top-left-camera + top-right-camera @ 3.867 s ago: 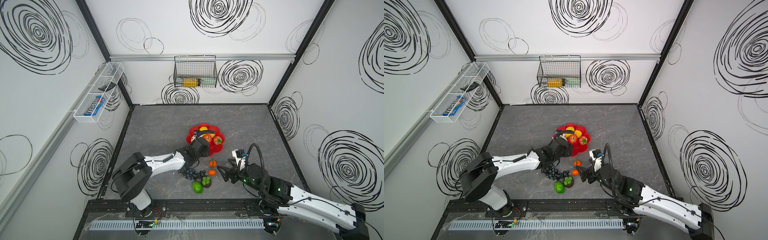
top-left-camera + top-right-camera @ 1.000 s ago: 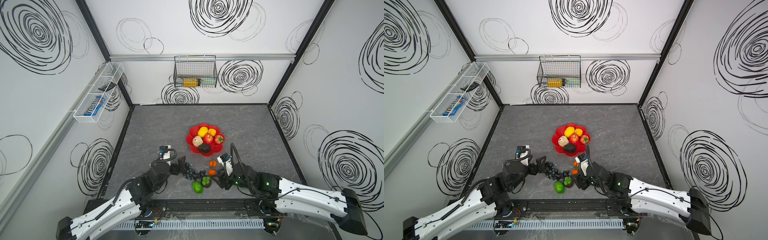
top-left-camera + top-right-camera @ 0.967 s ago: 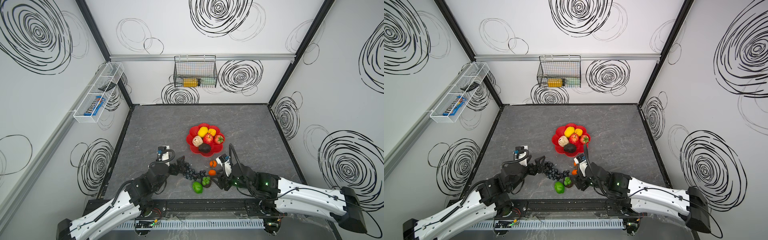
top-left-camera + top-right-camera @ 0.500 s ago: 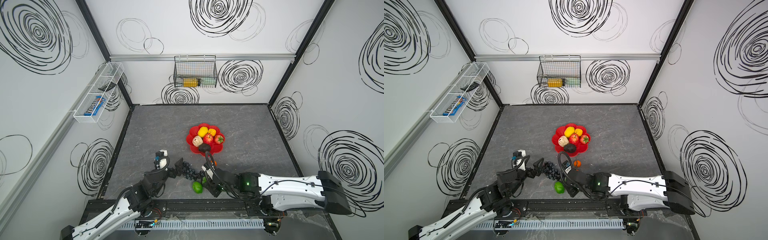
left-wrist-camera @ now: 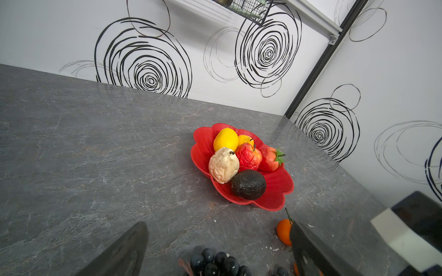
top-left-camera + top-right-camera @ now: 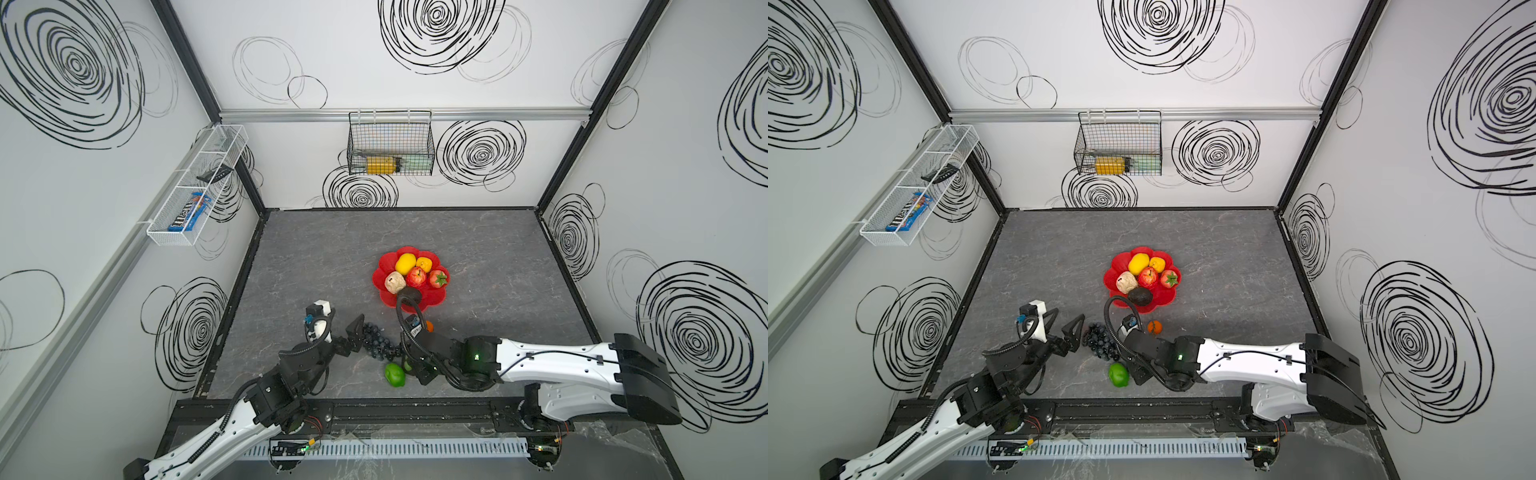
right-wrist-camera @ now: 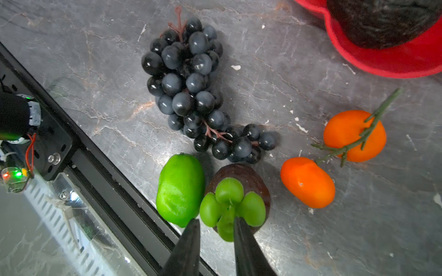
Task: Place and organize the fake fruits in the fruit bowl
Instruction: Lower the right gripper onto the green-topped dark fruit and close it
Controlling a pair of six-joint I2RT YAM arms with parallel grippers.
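My left jaws stand wide apart and empty, low over the grey marbled worktop (image 6: 324, 257). The bunch of dark blue-black plastic grapes (image 7: 191, 90) lies just ahead of their tips. My right jaws reach across toward the front of the worktop and are narrowed to a slim gap astride one lobe of the green four-lobed cap on a dark brown round fruit (image 7: 239, 174). Whether they already pinch that lobe I cannot tell. That fruit lies on the worktop close to the front rail, right against a glossy green lime-shaped fruit (image 7: 179, 190), with the thin tail of the grapes just beside it. Two small orange plastic fruits (image 7: 307, 182), joined by a green twig, lie near it on the other side, between it and the bowl. The shallow red flower-shaped fruit bowl (image 6: 434, 298) sits near the middle of the worktop. It holds a yellow lemon (image 6: 405, 263), a smaller yellow-orange fruit (image 6: 424, 264), a cream lumpy fruit (image 6: 395, 282), a red apple (image 6: 417, 277), a red strawberry with a green cap (image 6: 438, 278) and a black rough-skinned avocado (image 6: 1140, 296), all crowded together.
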